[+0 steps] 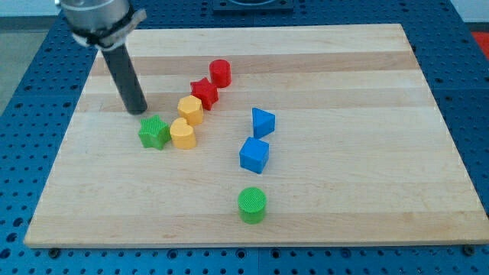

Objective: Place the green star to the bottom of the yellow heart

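- My tip (pixel 137 111) rests on the counter (pixel 367 191), just above the green star (pixel 154 132) toward the view's top-left; the tool is a bare rod with nothing to open or clamp.
- The green star sits touching the yellow heart (pixel 182 134), at its left, not below it.
- Risk: pushing straight down the view may let the star drag the heart along, or slide past it.
- Count: two green, two yellow, two red, two blue blocks.

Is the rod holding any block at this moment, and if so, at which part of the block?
Nothing is held. My tip has no grasping part; it stands just above the green star toward the view's top-left, with contact unclear.
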{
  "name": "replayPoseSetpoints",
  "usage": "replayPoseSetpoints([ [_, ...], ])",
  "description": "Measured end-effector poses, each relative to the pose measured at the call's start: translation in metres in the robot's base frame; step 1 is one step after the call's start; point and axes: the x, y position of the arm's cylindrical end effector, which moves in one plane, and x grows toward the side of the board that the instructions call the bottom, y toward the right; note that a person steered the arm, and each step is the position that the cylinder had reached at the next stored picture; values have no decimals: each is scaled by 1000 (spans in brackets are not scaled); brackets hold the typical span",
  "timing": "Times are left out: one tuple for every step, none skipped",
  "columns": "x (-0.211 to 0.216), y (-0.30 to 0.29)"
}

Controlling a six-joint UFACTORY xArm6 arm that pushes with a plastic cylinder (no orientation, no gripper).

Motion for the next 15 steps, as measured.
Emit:
replayPoseSetpoints([
  [5,0],
  [69,0],
  [75,0],
  [75,-4],
  [6,-27],
  [-28,-28],
  [-18,37],
  [-17,45],
  [-14,37],
  [12,11],
  [12,11],
  [30,11],
  [66,11],
  [109,11],
  [113,11],
])
